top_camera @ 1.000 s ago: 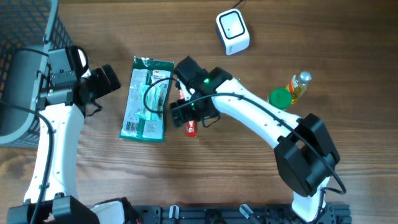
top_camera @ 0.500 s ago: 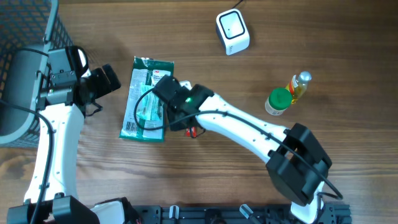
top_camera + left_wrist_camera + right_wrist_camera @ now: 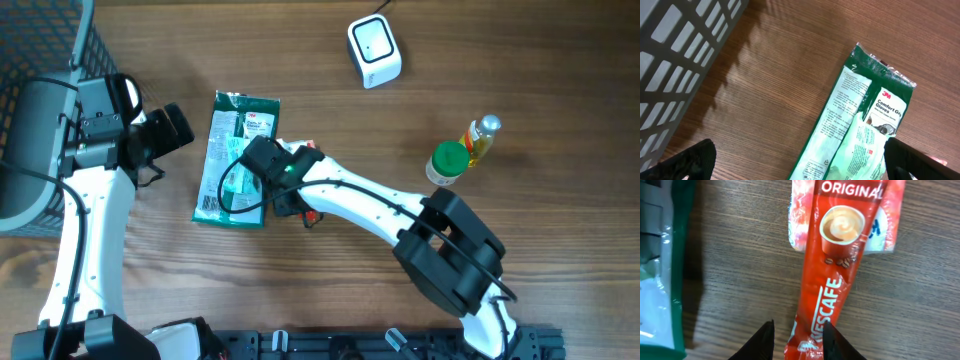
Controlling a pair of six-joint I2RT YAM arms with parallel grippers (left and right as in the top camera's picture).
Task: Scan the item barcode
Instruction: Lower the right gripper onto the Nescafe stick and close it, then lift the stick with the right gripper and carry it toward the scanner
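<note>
The jaws of my right gripper (image 3: pixel 798 326) stand narrow, still open around the near end of the coffee stick (image 3: pixel 832 275). That end looks crumpled. The jaws of my left gripper (image 3: pixel 797 150) are spread wide with nothing between them. It hangs just off the left side of the glove packet (image 3: pixel 218 170), near the packet's upper end.

The coffee stick lies flat on the table (image 3: pixel 560 60), printed side up, just beside the glove packet's right edge. Its long axis runs roughly parallel to the packet's long side. In my right wrist view it stretches away from my jaws and leans slightly right. The end with the word ORIGINAL and the cup picture points away from me, and the brand name runs lengthwise up the red middle. From overhead my own wrist covers most of it. Only a red tip shows below the wrist and a pale bit above it.

The glove packet itself lies lengthwise up and down the table, its green header at the top. The white scanner (image 3: pixel 373 50) sits up and to the right of the packet, well apart from it. Farther right stand a green-capped jar (image 3: pixel 447 163) and a yellow bottle (image 3: pixel 480 138), close together. A dark mesh basket (image 3: pixel 40 60) is to the packet's left, beyond my left arm.
</note>
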